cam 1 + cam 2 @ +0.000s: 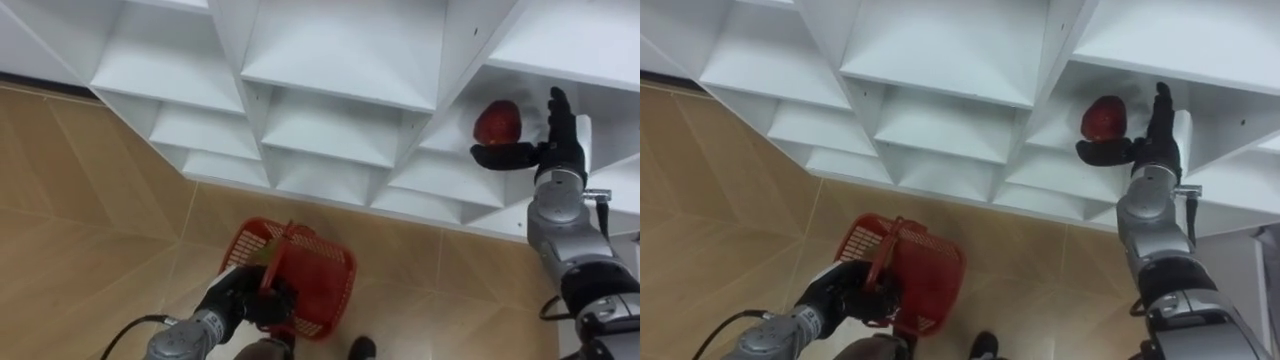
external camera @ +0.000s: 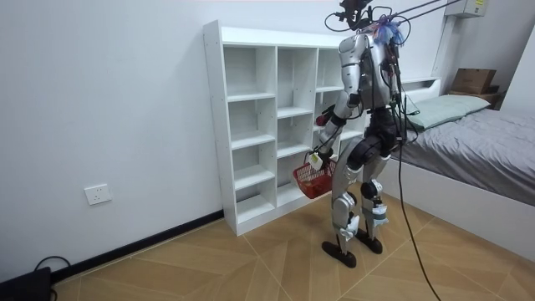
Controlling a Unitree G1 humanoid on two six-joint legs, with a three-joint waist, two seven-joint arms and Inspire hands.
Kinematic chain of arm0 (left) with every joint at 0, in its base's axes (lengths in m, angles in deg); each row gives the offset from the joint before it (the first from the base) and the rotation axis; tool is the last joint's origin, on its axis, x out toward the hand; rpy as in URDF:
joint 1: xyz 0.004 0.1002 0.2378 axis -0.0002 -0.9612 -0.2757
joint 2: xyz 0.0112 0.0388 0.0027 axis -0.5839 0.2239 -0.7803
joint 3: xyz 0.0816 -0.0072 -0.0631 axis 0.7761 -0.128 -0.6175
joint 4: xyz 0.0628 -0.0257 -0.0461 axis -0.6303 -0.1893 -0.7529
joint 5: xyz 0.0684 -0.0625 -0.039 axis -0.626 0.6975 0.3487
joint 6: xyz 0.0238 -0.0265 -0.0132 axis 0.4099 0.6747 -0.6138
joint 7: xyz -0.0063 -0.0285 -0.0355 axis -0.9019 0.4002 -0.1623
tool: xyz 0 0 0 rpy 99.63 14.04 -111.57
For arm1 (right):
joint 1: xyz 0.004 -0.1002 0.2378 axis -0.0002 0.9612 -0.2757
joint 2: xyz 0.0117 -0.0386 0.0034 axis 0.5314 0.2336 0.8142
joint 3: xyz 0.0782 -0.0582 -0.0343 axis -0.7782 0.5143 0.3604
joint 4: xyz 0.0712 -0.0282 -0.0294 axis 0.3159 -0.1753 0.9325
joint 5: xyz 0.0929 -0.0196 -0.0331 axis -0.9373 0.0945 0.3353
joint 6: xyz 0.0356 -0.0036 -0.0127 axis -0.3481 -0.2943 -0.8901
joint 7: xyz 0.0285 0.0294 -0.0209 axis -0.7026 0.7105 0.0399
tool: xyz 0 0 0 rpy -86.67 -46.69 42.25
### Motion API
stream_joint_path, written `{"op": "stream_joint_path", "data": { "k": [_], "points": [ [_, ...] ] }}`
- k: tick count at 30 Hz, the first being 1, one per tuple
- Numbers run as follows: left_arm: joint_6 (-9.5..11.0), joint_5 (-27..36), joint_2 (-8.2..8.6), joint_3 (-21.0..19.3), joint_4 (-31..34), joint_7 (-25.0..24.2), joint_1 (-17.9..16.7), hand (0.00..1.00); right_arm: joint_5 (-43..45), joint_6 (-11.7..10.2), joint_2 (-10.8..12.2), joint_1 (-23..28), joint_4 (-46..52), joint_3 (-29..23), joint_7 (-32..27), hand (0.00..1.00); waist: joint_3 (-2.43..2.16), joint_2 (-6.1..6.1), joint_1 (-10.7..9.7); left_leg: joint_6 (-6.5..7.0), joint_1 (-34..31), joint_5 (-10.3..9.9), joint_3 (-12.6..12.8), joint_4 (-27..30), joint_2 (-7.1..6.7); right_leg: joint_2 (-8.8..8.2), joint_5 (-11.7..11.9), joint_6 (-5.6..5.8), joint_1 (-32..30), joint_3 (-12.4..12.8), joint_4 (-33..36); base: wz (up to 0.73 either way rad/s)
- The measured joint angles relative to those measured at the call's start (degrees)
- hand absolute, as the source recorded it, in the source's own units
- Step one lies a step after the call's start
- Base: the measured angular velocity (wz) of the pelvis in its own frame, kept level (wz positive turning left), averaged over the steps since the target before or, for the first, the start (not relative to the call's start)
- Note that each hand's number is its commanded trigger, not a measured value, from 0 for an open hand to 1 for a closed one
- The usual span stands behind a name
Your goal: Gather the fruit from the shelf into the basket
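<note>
A red apple (image 1: 497, 122) sits in a compartment of the white shelf unit (image 1: 340, 60) at the upper right. My right hand (image 1: 558, 140) is at the apple, fingers straight up beside it and thumb stretched out under it, touching or nearly touching. My left hand (image 1: 245, 296), low in front of me, is curled round the handle of a red plastic basket (image 1: 312, 275) that hangs above the wooden floor. What lies inside the basket I cannot make out. In the room view I stand upright close to the shelf unit (image 2: 251, 125) with the basket (image 2: 313, 180) at thigh height.
The shelf unit has several open white compartments, those near the apple bare. A bed (image 2: 472, 138) stands at the room view's right behind me. A wall socket (image 2: 98, 194) sits low on the wall at that view's left.
</note>
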Motion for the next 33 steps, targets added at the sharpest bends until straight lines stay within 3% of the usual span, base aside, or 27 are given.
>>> {"op": "stream_joint_path", "data": {
  "k": [4,5,6,7,10,16,20,25,28,29,31,32,33],
  "points": [
    [-0.9,0.6,0.06,0.5,0.0,0.1,0.0,1.0,-0.9,0.0,0.0,-0.1,0.0,0.1,-0.4,0.0,0.06,0.17,0.1,0.0,0.0,0.0,0.0,-0.1,0.0,0.0,0.0,0.0,0.0,-0.1,0.0,0.0],
    [-0.9,1.3,0.05,0.9,0.0,0.2,0.0,1.0,-0.8,0.0,0.0,-0.2,0.0,0.1,-0.7,0.29,0.05,0.2,0.1,0.0,0.0,0.0,0.0,-0.1,0.0,-0.01,0.0,0.0,0.0,-0.1,0.0,0.0],
    [-1.0,1.5,0.05,1.0,0.0,0.2,0.0,1.0,-0.8,0.0,0.0,-0.3,0.0,0.1,-0.7,0.46,0.05,0.21,0.1,0.0,0.0,0.0,0.0,-0.1,0.0,-0.01,0.0,0.0,0.0,-0.1,0.0,0.0],
    [-1.1,1.5,0.06,1.0,0.0,0.3,0.1,1.0,-0.8,0.0,0.0,-0.5,0.0,0.1,-0.8,0.47,0.06,0.22,0.1,0.0,0.0,0.0,0.0,-0.1,0.01,-0.01,0.0,0.0,0.0,-0.2,0.0,0.0],
    [-1.2,1.6,0.06,1.1,0.0,0.4,0.0,1.0,-0.6,0.0,0.0,-0.9,0.0,0.1,-0.8,0.22,0.12,0.36,0.1,0.0,0.0,0.0,-0.1,-0.1,0.02,-0.03,0.0,0.0,0.0,-0.2,0.0,0.0],
    [-1.2,2.1,0.36,2.2,0.0,1.1,-0.3,1.0,0.4,0.0,0.0,-1.0,0.1,1.2,-1.8,0.21,0.09,0.54,0.1,-0.01,-0.1,0.0,-0.1,0.0,0.02,-0.02,0.0,0.0,0.0,-0.3,0.0,0.0],
    [-1.2,2.1,0.38,2.1,0.0,1.1,-0.3,1.0,0.5,0.0,0.0,-1.0,0.1,1.2,-1.8,0.13,0.08,0.56,0.2,-0.01,-0.1,0.0,-0.1,0.1,0.03,-0.04,0.0,0.0,0.0,-0.3,0.1,0.0],
    [-1.2,2.1,0.37,2.1,0.0,1.0,-0.2,1.0,0.5,0.0,0.0,-1.0,0.1,1.2,-1.7,0.15,0.08,0.56,0.2,-0.01,-0.1,0.0,-0.1,0.1,0.04,-0.04,0.0,0.0,0.0,-0.3,0.1,0.0],
    [-1.2,2.1,0.4,2.2,0.0,1.0,-0.1,1.0,0.4,0.0,0.0,-1.0,0.1,1.2,-1.7,0.1,0.07,0.56,0.2,-0.01,-0.1,0.0,-0.1,0.1,0.04,-0.05,0.0,-0.01,0.0,-0.3,0.1,0.0],
    [-1.2,2.1,0.41,2.2,0.0,1.0,-0.1,1.0,0.4,0.0,0.0,-1.0,0.1,1.2,-1.7,0.14,0.07,0.56,0.2,0.0,-0.1,0.0,-0.1,0.2,0.04,-0.05,0.0,-0.01,0.0,-0.3,0.1,0.0],
    [-1.2,2.1,0.42,2.2,0.0,1.1,0.0,1.0,0.4,0.0,0.0,-1.0,0.1,1.3,-1.7,0.54,0.07,0.57,0.2,0.0,-0.1,0.0,-0.1,0.2,0.04,-0.05,0.0,-0.01,0.0,-0.3,0.1,0.0],
    [-1.2,2.1,0.41,2.2,0.0,1.1,0.0,1.0,0.4,0.0,0.0,-1.0,0.1,1.3,-1.7,0.93,0.07,0.57,0.1,0.0,-0.1,0.0,-0.1,0.2,0.04,-0.05,0.0,-0.01,0.0,-0.3,0.1,0.0],
    [-1.2,2.2,0.41,2.2,0.0,1.1,0.0,1.0,0.4,0.0,0.0,-1.0,0.1,1.3,-1.7,1.0,0.07,0.57,0.1,0.0,-0.1,0.0,-0.1,0.2,0.04,-0.05,0.0,-0.01,0.0,-0.3,0.1,0.0]
  ]
}}
